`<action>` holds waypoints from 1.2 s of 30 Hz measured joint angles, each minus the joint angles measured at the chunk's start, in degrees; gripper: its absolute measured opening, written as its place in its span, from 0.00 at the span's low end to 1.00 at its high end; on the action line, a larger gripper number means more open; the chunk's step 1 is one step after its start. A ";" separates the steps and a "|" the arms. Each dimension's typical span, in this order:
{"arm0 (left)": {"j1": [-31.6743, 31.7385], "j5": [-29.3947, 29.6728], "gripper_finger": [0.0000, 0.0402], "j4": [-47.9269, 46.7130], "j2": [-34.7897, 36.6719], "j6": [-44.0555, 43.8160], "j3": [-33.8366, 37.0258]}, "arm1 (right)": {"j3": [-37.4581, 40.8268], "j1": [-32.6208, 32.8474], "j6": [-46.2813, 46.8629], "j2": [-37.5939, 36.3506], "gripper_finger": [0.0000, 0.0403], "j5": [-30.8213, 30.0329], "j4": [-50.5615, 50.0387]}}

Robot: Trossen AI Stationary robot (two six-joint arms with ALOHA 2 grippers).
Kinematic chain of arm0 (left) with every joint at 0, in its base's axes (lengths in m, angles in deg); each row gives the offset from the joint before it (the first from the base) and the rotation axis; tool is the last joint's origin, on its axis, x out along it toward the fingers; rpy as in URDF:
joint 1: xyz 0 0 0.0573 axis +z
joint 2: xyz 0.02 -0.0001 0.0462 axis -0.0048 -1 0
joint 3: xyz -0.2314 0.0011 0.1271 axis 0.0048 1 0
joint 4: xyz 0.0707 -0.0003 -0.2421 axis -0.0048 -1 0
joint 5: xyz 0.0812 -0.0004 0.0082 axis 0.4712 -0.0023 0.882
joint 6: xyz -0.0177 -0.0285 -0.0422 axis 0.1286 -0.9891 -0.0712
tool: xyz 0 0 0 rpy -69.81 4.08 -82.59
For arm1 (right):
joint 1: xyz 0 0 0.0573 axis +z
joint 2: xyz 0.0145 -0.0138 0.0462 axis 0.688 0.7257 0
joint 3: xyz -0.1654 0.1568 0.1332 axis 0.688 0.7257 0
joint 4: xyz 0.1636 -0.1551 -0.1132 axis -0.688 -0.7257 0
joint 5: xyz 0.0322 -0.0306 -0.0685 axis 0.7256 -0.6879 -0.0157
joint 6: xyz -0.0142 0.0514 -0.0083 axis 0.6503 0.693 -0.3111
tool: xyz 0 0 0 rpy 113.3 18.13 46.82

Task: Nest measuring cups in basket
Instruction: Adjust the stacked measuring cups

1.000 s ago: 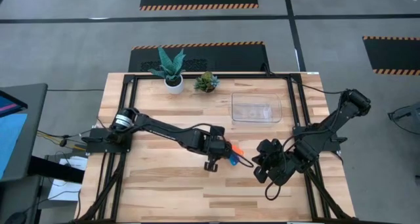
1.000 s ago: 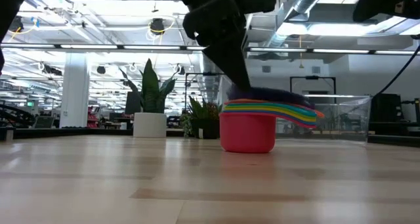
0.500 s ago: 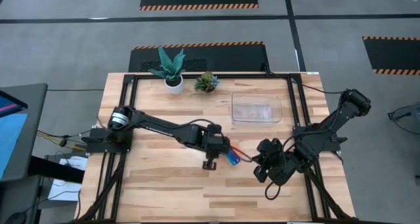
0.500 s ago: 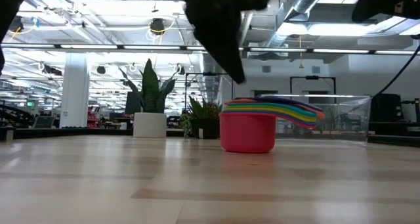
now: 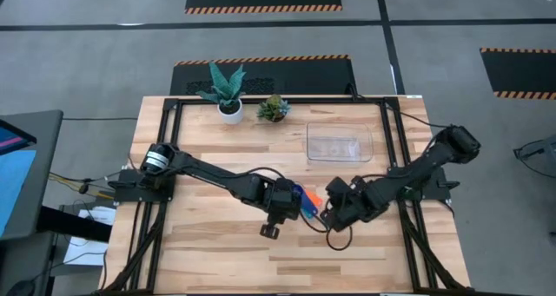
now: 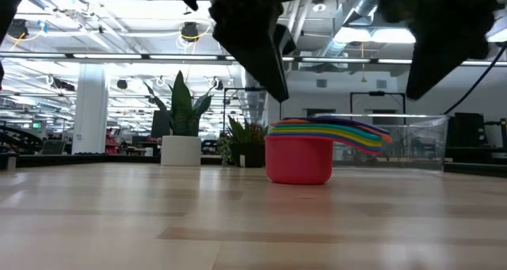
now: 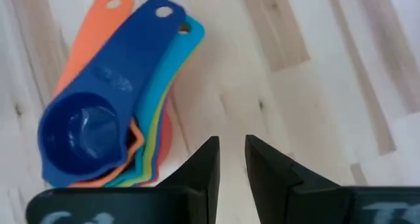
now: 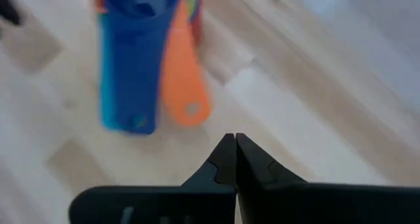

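The measuring cups (image 5: 306, 200) sit nested in one stack on the wood near the table's middle. In the low view the red cup (image 6: 299, 161) is at the bottom and the coloured handles fan out to one side. The dark blue cup (image 7: 85, 129) is on top. My left gripper (image 5: 285, 211) hangs just left of the stack and above it, open by a narrow gap (image 7: 231, 142). My right gripper (image 5: 334, 211) is shut (image 8: 231, 137) just right of the stack, by the handle ends (image 8: 141, 86). The clear basket (image 5: 339, 145) stands apart on the far side.
A white plant pot (image 5: 229, 110) and a small green plant (image 5: 274, 108) stand at the far edge. Black frame rails (image 5: 174, 157) run along the table's sides. Bare wood (image 5: 287, 261) stretches along the near edge.
My left gripper has drawn back slightly toward the near edge. My right gripper has come down lower beside the stack. The stack has stayed where it was.
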 joint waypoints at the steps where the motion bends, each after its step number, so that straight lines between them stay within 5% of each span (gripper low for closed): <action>1: 0.18 0.54 0.15 0.38 0.00 -0.01 0.05 | 0.00 -0.91 -0.78 0.61 0.03 0.19 -0.04; 12: -2.02 4.91 0.15 1.15 0.21 -8.49 0.05 | 0.02 -8.08 -12.26 4.98 0.03 4.63 1.61; 24: -9.62 15.27 0.15 -11.47 3.10 -25.39 -0.07 | 0.00 -12.21 -21.90 5.31 0.03 9.73 10.42; 32: -10.33 20.45 0.15 -12.59 3.08 -24.04 -0.08 | 0.00 -12.66 -23.91 5.31 0.03 13.41 14.08; 36: -9.79 22.98 0.15 -13.35 3.06 -20.37 -0.08 | 0.00 -12.15 -21.84 5.31 0.03 9.29 13.39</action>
